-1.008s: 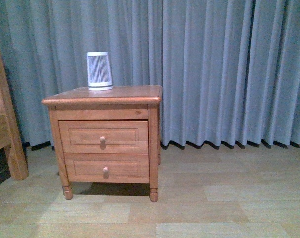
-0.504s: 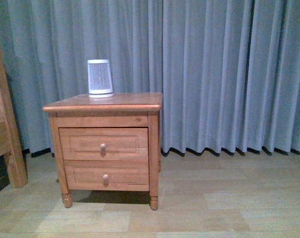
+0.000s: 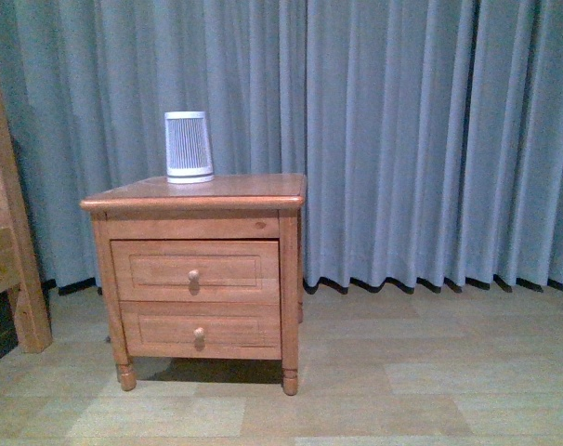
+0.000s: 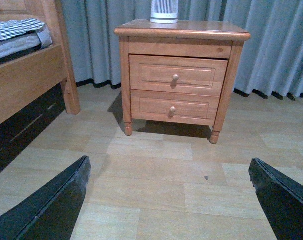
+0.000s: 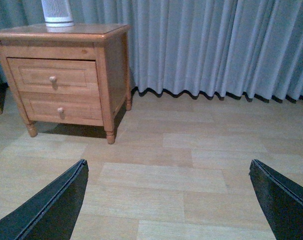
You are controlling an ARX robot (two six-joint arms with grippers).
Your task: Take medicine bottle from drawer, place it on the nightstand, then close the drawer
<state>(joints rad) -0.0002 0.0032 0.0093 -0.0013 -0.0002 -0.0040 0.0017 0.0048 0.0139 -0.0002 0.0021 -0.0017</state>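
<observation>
White medicine bottle is nowhere in view, presumably inside the drawer (image 3: 230, 265), which sits fully shut, round knob (image 3: 193, 275) untouched; nothing of the task looks done: open, lift out, place and close all remain. Drawer is honey wood, framed panel, upper of two in the nightstand bench (image 3: 244, 186), whose top carries only a white ribbed cylinder (image 3: 189, 146). Left gripper (image 4: 169, 160) and right gripper (image 5: 167, 161) both spread wide, empty, well apart from it

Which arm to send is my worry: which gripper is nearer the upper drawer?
Left. The left gripper faces the drawer squarely; the right gripper is off to its right. Neither touches it.
</observation>
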